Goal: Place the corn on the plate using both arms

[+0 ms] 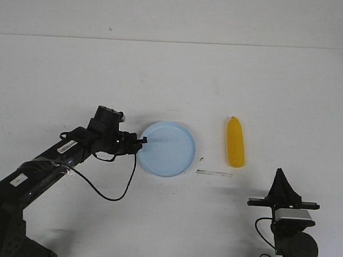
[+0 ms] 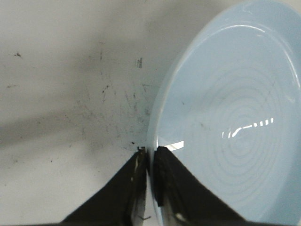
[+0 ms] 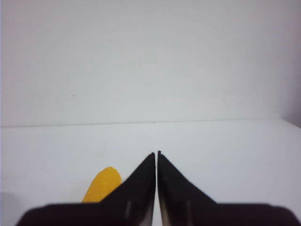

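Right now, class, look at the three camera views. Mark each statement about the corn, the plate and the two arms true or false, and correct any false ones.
1. The corn lies on the plate. False: it lies on the table, to the right of the plate.
2. The left gripper has its jaws closed on the plate's rim. True.
3. The right gripper holds the corn. False: its jaws are shut on nothing, and it is apart from the corn.
4. The plate has nothing on it. True.
5. The corn's tapered end points away from the robot. True.
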### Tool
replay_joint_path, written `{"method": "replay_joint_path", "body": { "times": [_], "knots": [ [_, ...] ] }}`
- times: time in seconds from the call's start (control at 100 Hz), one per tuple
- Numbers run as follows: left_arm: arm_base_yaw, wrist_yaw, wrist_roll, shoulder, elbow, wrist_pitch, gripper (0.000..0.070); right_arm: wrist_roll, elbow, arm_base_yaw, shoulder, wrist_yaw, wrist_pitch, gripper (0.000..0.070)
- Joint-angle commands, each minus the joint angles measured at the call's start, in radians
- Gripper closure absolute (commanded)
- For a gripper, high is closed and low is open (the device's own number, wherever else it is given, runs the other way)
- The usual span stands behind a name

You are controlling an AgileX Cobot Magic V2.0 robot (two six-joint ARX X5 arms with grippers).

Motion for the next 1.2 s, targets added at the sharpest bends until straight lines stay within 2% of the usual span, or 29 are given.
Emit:
{"method": "replay_joint_path", "body": {
  "times": [0.0, 0.2, 0.4, 0.45, 0.53, 0.6, 0.8, 0.97, 1.08, 1.12, 1.19],
  "knots": [
    [-0.011, -0.003, -0.018, 0.028, 0.016, 0.007, 0.0699, 0.000, -0.001, 0.000, 0.002, 0.000, 0.010, 0.0694],
    [-0.024, -0.045, -0.018, 0.056, 0.016, 0.008, 0.0699, 0.000, -0.001, 0.000, 0.002, 0.000, 0.010, 0.0694],
    [-0.024, -0.047, -0.017, 0.069, 0.016, 0.010, 0.0695, 0.000, -0.001, 0.000, 0.002, 0.000, 0.010, 0.0694],
    [-0.024, -0.047, -0.017, 0.069, 0.016, 0.016, 0.0665, 0.000, -0.001, 0.000, 0.002, 0.000, 0.010, 0.0694],
    [-0.022, -0.047, -0.017, 0.069, 0.016, 0.028, 0.0527, 0.000, -0.001, 0.000, 0.002, 0.000, 0.010, 0.0694],
    [-0.016, -0.047, -0.017, 0.064, 0.016, 0.034, 0.0496, 0.000, -0.001, 0.000, 0.002, 0.000, 0.010, 0.0694],
    [-0.002, -0.048, 0.005, 0.005, 0.016, 0.034, 0.0496, 0.000, -0.001, 0.000, 0.002, 0.000, 0.010, 0.0694],
    [0.039, -0.053, 0.075, -0.082, 0.015, 0.064, 0.0500, 0.000, -0.001, 0.000, 0.002, 0.000, 0.010, 0.0694],
    [0.072, -0.084, 0.127, -0.148, -0.002, 0.124, 0.0504, 0.000, -0.001, 0.000, 0.002, 0.000, 0.010, 0.0694],
    [0.084, -0.100, 0.144, -0.177, -0.019, 0.159, 0.0530, 0.000, -0.001, 0.000, 0.002, 0.000, 0.010, 0.0694],
    [0.106, -0.118, 0.184, -0.232, -0.064, 0.225, 0.0662, 0.000, -0.001, 0.000, 0.002, 0.000, 0.010, 0.0694]
  ]
}}
